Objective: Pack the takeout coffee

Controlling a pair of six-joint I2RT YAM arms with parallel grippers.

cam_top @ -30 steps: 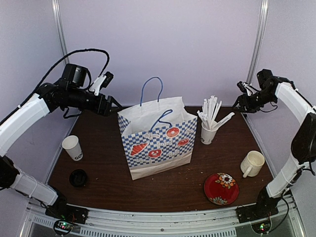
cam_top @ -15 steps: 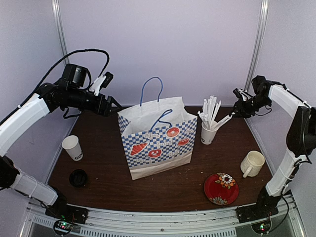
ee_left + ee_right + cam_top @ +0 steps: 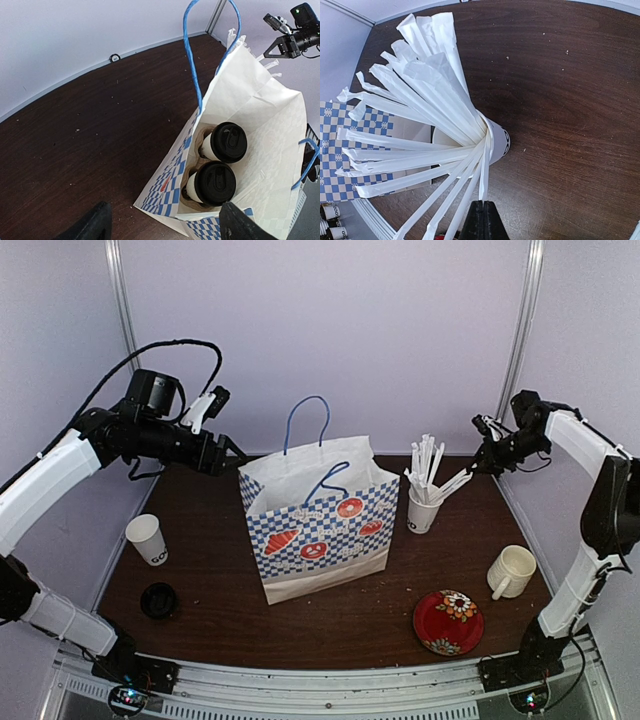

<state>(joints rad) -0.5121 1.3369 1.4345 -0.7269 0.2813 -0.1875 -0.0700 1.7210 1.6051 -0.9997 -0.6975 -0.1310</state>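
Two takeout coffee cups with black lids [image 3: 229, 142] [image 3: 215, 182] stand in a cardboard carrier inside the blue-checked paper bag [image 3: 315, 530]. A third white lettered cup [image 3: 147, 538] stands lidless at the table's left, with a black lid [image 3: 158, 600] lying in front of it. My left gripper [image 3: 232, 452] hangs open above the table behind the bag's left side and holds nothing [image 3: 165, 227]. My right gripper [image 3: 483, 210] is shut on the tip of a white stirrer stick [image 3: 484, 175]. That stick leans out of the stirrer cup [image 3: 497, 145] right of the bag.
The stirrer cup [image 3: 423, 512] holds several white sticks fanned out towards the bag. A cream mug [image 3: 511, 571] and a red flowered plate [image 3: 448, 621] sit at the front right. One of the bag's blue handles [image 3: 305, 415] stands up above its open mouth.
My right gripper came in a little towards the stirrer cup and closed on a stick's tip. The left arm has not moved.
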